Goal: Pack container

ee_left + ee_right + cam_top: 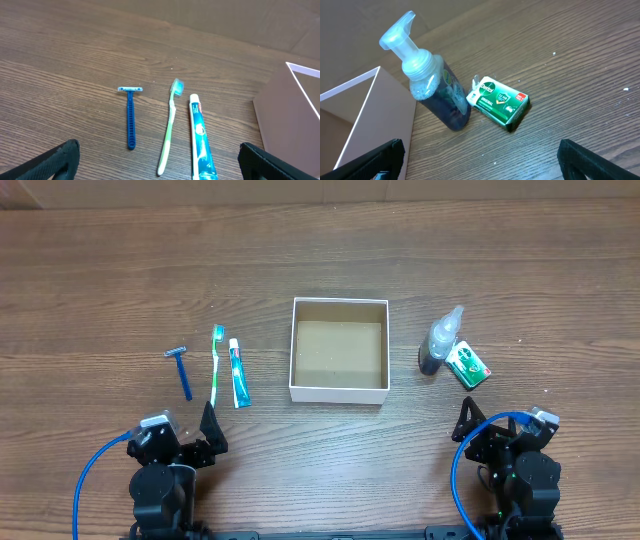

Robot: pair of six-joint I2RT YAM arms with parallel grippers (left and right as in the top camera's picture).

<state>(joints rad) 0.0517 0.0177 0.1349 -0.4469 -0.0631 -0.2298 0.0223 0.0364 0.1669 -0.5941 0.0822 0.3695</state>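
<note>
The container (pixel 339 391), a square white box with a brown inside, sits mid-table and holds nothing. Its white wall shows in the left wrist view (pixel 292 117) and the right wrist view (pixel 367 115). Left of it lie a blue razor (pixel 183 370) (pixel 130 117), a green toothbrush (pixel 216 366) (pixel 169 131) and a toothpaste tube (pixel 238 373) (pixel 200 140). Right of it stand a pump bottle (pixel 440 342) (pixel 432 85) and a green soap box (pixel 468 364) (pixel 500 102). My left gripper (pixel 209 430) (pixel 160 165) is open near the front edge, below the toothbrush. My right gripper (pixel 470 420) (pixel 482 160) is open below the soap.
The wooden table (pixel 120 270) runs bare behind the objects. Blue cables (pixel 85 480) loop beside both arm bases at the front edge.
</note>
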